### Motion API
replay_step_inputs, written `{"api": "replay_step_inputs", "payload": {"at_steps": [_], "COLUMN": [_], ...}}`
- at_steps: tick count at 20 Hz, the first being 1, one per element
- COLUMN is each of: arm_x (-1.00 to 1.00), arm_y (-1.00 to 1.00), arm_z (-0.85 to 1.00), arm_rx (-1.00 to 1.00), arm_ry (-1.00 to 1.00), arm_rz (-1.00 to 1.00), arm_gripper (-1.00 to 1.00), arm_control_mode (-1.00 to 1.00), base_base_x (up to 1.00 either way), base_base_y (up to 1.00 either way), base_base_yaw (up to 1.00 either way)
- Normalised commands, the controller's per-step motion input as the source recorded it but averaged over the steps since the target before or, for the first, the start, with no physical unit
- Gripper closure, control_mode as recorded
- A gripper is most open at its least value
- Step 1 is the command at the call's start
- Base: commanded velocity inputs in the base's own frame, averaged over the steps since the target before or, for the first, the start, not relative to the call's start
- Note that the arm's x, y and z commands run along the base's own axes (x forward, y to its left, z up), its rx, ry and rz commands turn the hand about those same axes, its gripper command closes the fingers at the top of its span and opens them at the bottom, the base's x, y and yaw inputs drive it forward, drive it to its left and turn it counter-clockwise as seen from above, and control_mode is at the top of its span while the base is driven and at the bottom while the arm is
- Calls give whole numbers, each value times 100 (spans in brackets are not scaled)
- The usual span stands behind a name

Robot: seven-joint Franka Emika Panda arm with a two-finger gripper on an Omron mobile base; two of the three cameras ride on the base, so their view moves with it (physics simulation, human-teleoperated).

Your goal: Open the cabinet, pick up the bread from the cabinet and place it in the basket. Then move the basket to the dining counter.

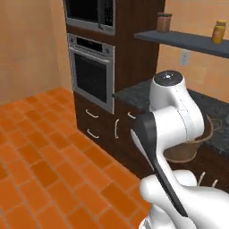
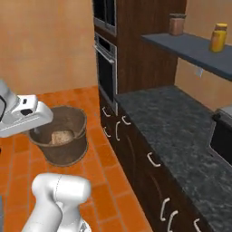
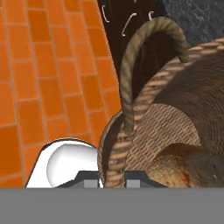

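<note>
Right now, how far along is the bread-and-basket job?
Done: the bread lies inside the basket. In hand: the gripper is shut on the basket wall, holding it above the orange floor beside the dark drawers. Left: carrying it to the dining counter and setting it down there.

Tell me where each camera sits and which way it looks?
Left base view: behind the arm, on its left, looking forward and down at the oven and floor.
Right base view: behind on the right, facing the worktop; arm at left.
Hand view: on the hand, looking along the claw into the basket.
Right and hand views share basket and bread.
</note>
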Motion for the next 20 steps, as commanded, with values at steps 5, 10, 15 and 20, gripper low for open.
{"api": "replay_step_inputs", "payload": {"at_steps": [5,10,15,20], "arm_x": [0,0,0,0], "arm_y": [0,0,0,0], "arm_z": [0,0,0,0], "arm_rx": [0,0,0,0], "arm_ry": [0,0,0,0], "arm_rz": [0,0,0,0], "arm_gripper": [100,100,100,100], "arm_control_mode": [100,100,100,100], "base_base_x": [0,9,17,66], "base_base_y": [39,0,0,0], "base_base_yaw": [97,96,95,89]}}
